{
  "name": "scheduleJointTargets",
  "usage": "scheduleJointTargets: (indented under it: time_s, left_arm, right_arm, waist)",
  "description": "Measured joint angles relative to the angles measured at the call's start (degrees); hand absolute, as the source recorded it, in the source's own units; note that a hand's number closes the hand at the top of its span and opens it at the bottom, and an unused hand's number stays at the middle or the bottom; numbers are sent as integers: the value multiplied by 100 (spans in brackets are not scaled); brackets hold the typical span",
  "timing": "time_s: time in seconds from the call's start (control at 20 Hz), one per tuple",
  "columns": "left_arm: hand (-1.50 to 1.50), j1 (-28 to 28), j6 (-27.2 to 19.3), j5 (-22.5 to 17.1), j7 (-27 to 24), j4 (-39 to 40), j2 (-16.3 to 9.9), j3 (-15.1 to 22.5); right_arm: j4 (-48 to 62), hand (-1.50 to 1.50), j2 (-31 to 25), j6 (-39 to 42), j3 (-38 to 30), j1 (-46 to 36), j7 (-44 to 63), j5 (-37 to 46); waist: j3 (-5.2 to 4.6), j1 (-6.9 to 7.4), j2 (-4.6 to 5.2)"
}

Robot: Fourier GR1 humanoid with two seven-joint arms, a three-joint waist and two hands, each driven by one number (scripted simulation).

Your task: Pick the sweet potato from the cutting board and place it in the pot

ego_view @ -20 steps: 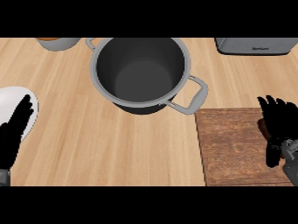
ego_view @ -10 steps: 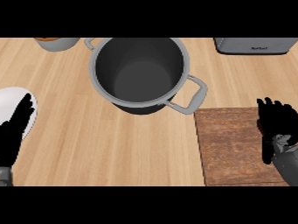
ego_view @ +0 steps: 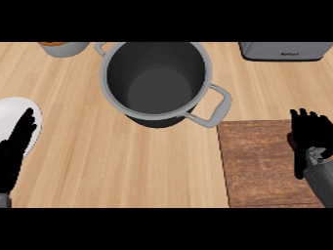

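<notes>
**One head camera, looking steeply down**

You're watching from a single view, set at the robot's head and aimed almost straight down at the wooden counter (ego_view: 90, 161). It sits close: the pot (ego_view: 156, 80) fills the upper middle, and the cutting board (ego_view: 266, 166) runs off the lower right edge. Both forearms enter from the bottom. Nothing is mirrored, so your right is the robot's right.

Big grey metal pot (ego_view: 156, 83) sits at twelve o'clock; dark wooden cutting board (ego_view: 266, 163) lies at four o'clock, round white plate (ego_view: 3, 122) at eight.
</notes>
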State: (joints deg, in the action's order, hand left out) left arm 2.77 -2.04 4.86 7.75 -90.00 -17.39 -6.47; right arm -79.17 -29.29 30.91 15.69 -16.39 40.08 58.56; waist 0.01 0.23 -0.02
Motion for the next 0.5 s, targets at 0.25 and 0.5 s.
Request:
scheduleJointTargets:
  time_s: [0.25,0.5]
  left_arm:
    - [0,3,113,41,5,-45,23,-120]
    - [0,-79,196,61,-45,76,62,-220]
  right_arm:
    - [228,150,139,11,-46,21,-268,258]
    - [557,150,67,-249,-81,-89,-894,509]
  waist:
    - [-15,3,-10]
    - [-45,14,-31]
